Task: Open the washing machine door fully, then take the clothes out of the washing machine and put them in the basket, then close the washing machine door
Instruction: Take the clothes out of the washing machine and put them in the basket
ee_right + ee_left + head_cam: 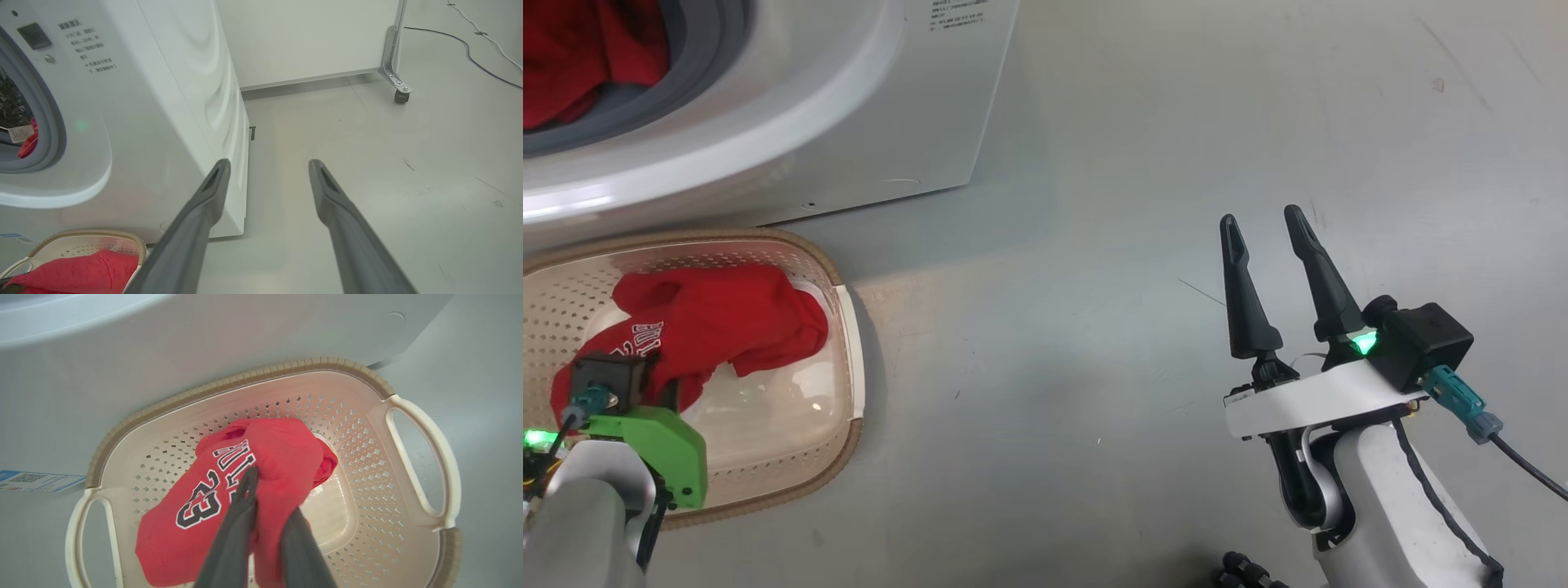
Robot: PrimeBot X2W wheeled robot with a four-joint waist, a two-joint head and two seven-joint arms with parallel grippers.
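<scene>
The left pincer (273, 490) is clenched on a red shirt (282, 453) that lies in the basket (245, 377), at the lower left of the head view. More red clothes (580, 57) sit in the washing machine (849, 122) mouth, upper left. The right pincer (1262, 219) is spread wide over the floor (1094, 327), at the lower right, holding nothing.

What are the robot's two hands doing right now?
Left gripper: closed on the clothes, in the basket.
Right gripper: open, holding nothing.
</scene>
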